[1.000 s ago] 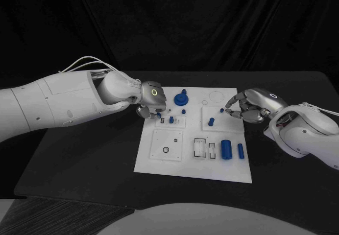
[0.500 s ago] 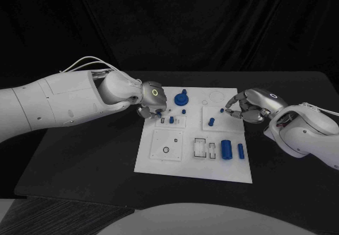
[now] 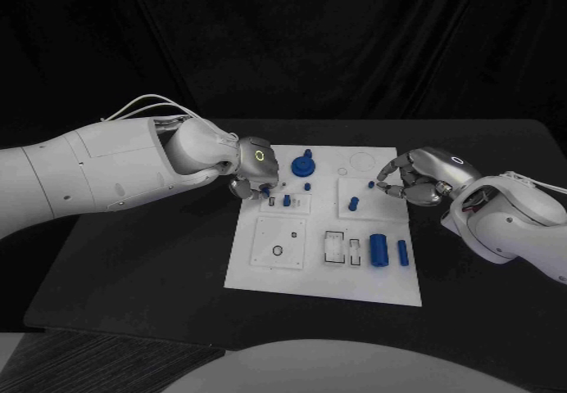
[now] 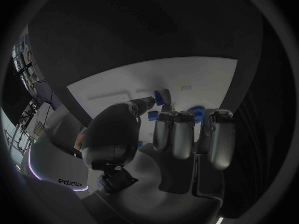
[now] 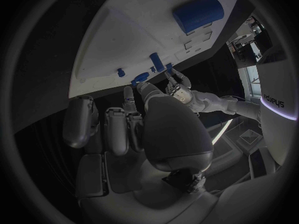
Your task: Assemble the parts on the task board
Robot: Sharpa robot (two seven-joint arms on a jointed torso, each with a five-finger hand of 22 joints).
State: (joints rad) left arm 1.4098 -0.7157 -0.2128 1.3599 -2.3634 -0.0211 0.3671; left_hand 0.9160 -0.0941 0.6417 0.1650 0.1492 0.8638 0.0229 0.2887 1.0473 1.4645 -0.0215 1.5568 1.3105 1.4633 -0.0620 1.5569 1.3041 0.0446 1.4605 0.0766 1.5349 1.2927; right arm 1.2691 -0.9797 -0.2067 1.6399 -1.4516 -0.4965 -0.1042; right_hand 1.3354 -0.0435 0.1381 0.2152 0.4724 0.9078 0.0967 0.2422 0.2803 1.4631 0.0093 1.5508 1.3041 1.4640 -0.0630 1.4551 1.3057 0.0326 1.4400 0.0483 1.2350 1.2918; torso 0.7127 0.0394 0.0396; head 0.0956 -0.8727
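Meanwhile nothing has shifted: left hand [image 3: 254,168] at the task board's [image 3: 283,274] ten o'clock, right hand [image 3: 416,178] at two, both fingers curled, right hand's grip unclear.

Left arm enters from the side, forearm angled in, wrist bent down; left hand [image 3: 253,168] faces palm-down, fingers [image 4: 174,134] curled close together, thumb alongside, a small blue piece held at the fingertips. Right arm comes in lower, elbow bent; right hand [image 3: 423,176] has fingers [image 5: 115,129] curled inward, tips pointing toward the left hand. Hands well apart.
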